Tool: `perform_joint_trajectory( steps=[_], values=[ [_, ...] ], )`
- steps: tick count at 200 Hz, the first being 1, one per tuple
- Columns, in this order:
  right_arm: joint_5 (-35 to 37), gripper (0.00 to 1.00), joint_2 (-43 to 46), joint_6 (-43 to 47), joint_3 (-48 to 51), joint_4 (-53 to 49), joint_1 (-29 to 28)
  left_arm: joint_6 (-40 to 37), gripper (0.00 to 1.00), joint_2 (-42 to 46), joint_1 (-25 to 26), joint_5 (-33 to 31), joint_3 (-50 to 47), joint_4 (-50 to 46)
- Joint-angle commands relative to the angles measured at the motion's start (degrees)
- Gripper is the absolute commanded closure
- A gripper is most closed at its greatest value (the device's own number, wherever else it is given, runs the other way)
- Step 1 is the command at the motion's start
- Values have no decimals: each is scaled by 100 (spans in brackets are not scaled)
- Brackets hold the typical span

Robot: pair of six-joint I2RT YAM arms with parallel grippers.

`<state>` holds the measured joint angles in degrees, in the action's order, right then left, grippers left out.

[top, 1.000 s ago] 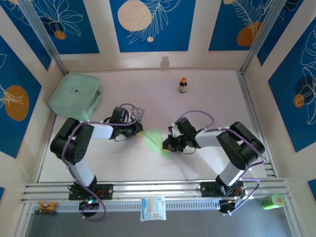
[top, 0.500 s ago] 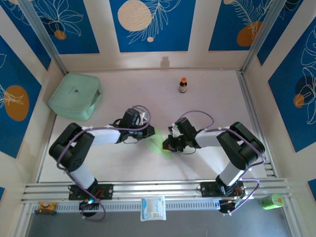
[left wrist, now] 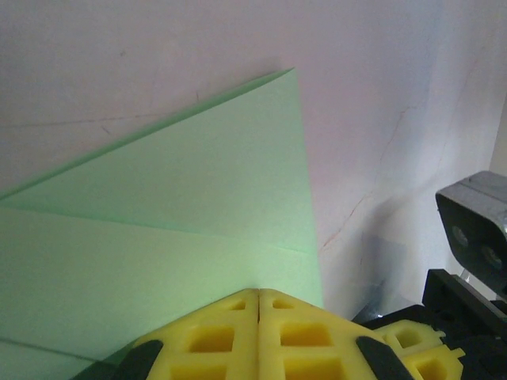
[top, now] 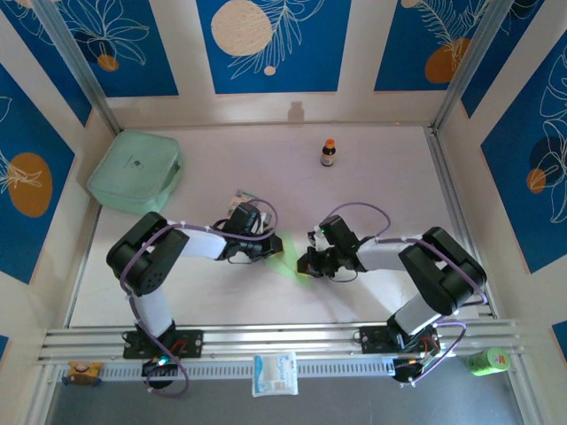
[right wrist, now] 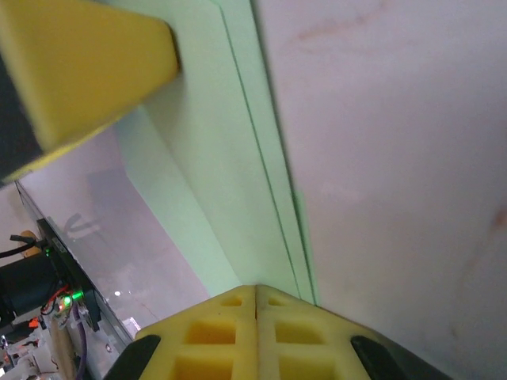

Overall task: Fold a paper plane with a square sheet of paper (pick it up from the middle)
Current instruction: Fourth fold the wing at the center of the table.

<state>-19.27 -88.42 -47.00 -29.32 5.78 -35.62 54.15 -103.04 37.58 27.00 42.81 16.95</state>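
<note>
1. Two shut grippers meet on the sheet of paper (top: 289, 263), which lies flat on the table (top: 381, 190) between the arms.
2. During the last second the left gripper (left wrist: 258, 294) has come across from the striped packet. Its closed tips now rest on the left part of the paper.
3. The right gripper (right wrist: 255, 291) has stayed at the opposite edge, its jaws also together.
4. I think a crease is being pressed, not a lift prepared, because the paper already shows folded layers and one crease line.
5. From above the arms cover most of the paper, so I cannot make out its full shape.
6. Farther back, the striped packet (top: 241, 197) is half hidden behind the left arm.
</note>
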Motion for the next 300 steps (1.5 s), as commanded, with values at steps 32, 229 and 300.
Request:
perform_joint_trajectory(
  steps=[32,229,300],
  values=[
    [251,98,955,-207,916,-683,-130,-12,98,-174,-120,-204,-123,-281],
    [-16,69,1305,-1505,729,-437,-218,218,98,-102,-164,-46,-97,-192],
    [79,70,1255,-1470,525,-446,-257,286,98,-73,-164,11,-66,-113]
  ],
)
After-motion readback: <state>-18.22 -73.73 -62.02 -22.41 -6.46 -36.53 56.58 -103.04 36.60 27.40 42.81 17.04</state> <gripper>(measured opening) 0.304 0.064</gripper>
